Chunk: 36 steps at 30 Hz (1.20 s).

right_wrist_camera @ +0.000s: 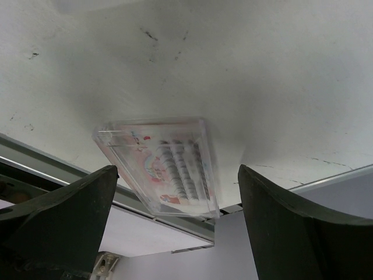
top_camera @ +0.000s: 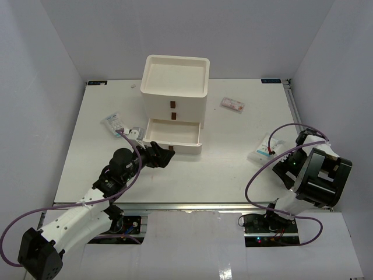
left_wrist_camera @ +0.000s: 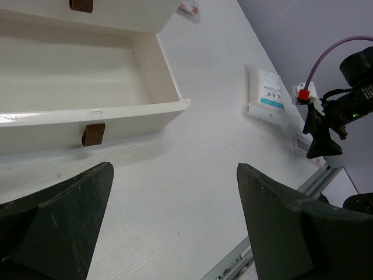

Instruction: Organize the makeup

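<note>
Currently my left gripper [left_wrist_camera: 173, 169] stands wide open with the open bottom drawer [left_wrist_camera: 134, 119] just ahead of it — my right gripper [right_wrist_camera: 178, 169] is wide as well, and a clear pink-printed case [right_wrist_camera: 157, 169] lies on the bench [right_wrist_camera: 233, 70] beneath it, near the bench's edge

Case [right_wrist_camera: 160, 169]: clear glossy plastic. Table [right_wrist_camera: 245, 64]: matt white, scuffed. Drawer [left_wrist_camera: 76, 76]: smooth matt white plastic. Rail [right_wrist_camera: 58, 169]: dull metal.

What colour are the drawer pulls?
Brown; the drawer pull shows best in the left wrist view.
</note>
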Each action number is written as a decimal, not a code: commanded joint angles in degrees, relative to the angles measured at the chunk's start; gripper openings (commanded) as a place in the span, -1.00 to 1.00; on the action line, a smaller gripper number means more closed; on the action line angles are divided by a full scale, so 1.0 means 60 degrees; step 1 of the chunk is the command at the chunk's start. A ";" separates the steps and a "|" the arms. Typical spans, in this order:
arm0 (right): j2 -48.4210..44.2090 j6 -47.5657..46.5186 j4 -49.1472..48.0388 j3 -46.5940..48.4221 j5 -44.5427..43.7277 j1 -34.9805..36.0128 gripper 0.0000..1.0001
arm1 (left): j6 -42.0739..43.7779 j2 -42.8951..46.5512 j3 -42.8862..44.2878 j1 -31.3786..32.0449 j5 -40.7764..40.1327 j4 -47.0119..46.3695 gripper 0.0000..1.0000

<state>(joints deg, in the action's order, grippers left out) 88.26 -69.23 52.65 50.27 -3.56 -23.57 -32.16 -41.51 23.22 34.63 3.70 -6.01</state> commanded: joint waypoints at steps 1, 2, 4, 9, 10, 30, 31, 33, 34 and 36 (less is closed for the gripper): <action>-0.0186 0.0056 -0.0387 -0.0462 -0.0133 -0.0026 0.80 | 0.0043 -0.0022 0.0260 -0.0015 0.0071 -0.0127 0.96; -0.0231 0.0076 -0.0424 -0.0511 -0.0107 -0.0026 0.80 | 0.0040 -0.0011 0.0260 -0.0015 0.0071 -0.0124 0.96; -0.0426 0.0123 -0.0707 -0.0716 -0.0218 -0.0015 0.80 | 0.0028 0.0012 0.0249 -0.0015 0.0060 -0.0135 0.96; -0.0659 0.0101 -0.1220 -0.1160 -0.0249 -0.0026 0.82 | 0.0014 0.0019 0.0246 -0.0015 0.0082 -0.0167 0.96; -0.0663 0.0087 -0.1263 -0.1192 -0.0231 -0.0026 0.83 | 0.0014 0.0008 0.0235 -0.0015 0.0086 -0.0171 0.96; -0.1703 -0.0158 -0.1290 -0.1696 0.0480 -0.0026 -0.04 | 0.0014 0.0530 0.0561 -0.0015 0.0166 0.0176 0.96; -0.1822 -0.0217 -0.1127 -0.1644 0.0626 -0.0029 -0.20 | 0.0017 0.0611 0.0656 -0.0015 0.0193 0.0243 0.96; -0.2070 -0.0365 -0.0579 -0.1399 0.1120 -0.0032 -0.45 | 0.0037 0.0741 0.0891 -0.0015 0.0235 0.0396 0.96; -0.2197 -0.0435 -0.0252 -0.1228 0.1388 -0.0026 -0.51 | 0.0064 0.0814 0.1011 -0.0015 0.0247 0.0472 0.96; -0.2521 -0.0696 0.0570 -0.0709 0.1958 -0.0008 -0.57 | 0.0160 0.0938 0.1310 -0.0015 0.0243 0.0689 0.96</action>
<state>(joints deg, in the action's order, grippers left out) 76.96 -70.16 47.17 40.90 0.57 -23.62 -32.15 -38.20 26.26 34.63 4.11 -3.52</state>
